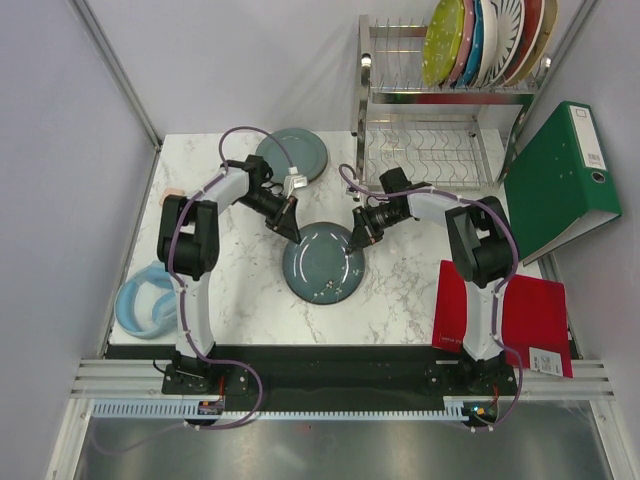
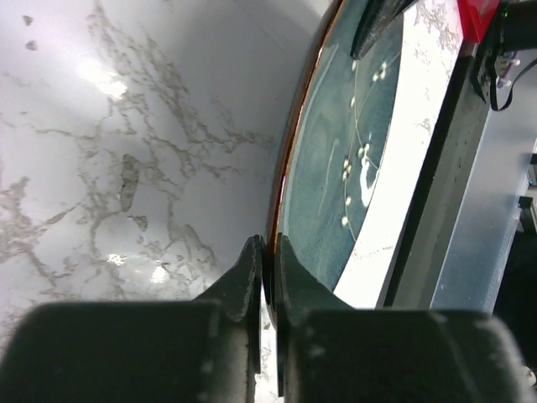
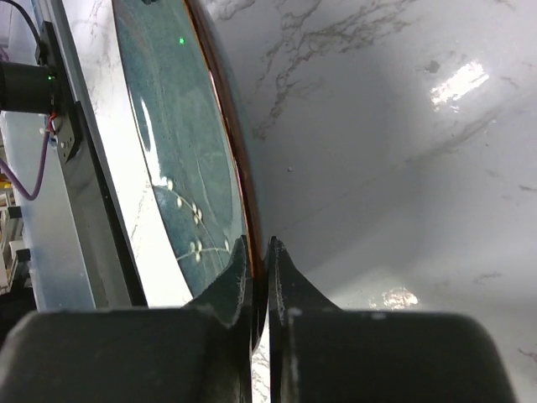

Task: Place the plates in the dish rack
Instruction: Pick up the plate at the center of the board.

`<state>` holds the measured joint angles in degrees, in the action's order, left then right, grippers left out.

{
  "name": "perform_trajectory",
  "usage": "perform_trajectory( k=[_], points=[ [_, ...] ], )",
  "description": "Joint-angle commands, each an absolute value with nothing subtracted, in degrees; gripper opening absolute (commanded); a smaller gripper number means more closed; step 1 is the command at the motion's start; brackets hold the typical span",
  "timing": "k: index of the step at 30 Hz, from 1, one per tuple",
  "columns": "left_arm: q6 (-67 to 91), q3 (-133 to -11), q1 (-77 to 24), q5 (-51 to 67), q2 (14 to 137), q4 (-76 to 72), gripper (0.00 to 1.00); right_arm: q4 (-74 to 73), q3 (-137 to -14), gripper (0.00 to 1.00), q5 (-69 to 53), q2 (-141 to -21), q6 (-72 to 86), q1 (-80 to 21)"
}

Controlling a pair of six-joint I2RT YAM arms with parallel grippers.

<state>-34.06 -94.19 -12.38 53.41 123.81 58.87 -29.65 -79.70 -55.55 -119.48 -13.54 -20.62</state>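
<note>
Marble tabletop [image 1: 240, 305], grey walls [image 1: 250, 60]. L hand [image 1: 296, 237] & R hand [image 1: 353, 243] each clamp teal plate [image 1: 322, 265] rim; racked plates [image 1: 480, 40] cropped.

Top view's edge cuts off the racked plates [image 1: 487, 40] for me, and the specks [image 1: 330, 288] on the plate [image 1: 323, 262] are a pattern, white dots on thin branches.

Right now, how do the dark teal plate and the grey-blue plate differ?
The dark teal plate is pinched at its rim by the left fingers and right fingers; the grey-blue plate lies untouched. The teal one is darker, with white specks; the grey-blue looks plain. Both are round, outside the dish rack.
</note>
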Motion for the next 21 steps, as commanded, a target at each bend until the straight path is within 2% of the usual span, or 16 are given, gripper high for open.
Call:
perform_trajectory(
  k=[1,4,5,11,18,21],
  points=[
    [-32.62,-94.93,-12.48,52.40,120.33,52.57,0.20,-29.88,-81.30,0.00,-60.47,-117.60,-16.70,-21.36],
    [-28.67,-91.86,-11.87,48.01,117.17,46.42,0.46,-30.93,-81.74,0.00,-58.89,-115.76,-16.61,-21.27],
    [-27.52,-90.63,-11.60,46.86,113.68,41.62,0.59,-31.20,-82.43,0.00,-57.67,-114.97,-16.44,-21.36],
    [-19.96,-88.33,-6.16,42.72,99.43,32.44,0.70,-37.17,-91.81,0.00,-52.21,-108.64,-15.47,-21.27],
    [-16.70,-83.61,-1.93,34.38,92.03,22.70,0.71,-37.88,-106.06,0.00,-50.27,-102.92,-9.33,-21.88],
    [-15.47,-78.76,-1.76,30.00,90.45,19.26,0.72,-37.88,-117.21,0.00,-50.27,-104.32,-3.62,-22.06]
  ],
)
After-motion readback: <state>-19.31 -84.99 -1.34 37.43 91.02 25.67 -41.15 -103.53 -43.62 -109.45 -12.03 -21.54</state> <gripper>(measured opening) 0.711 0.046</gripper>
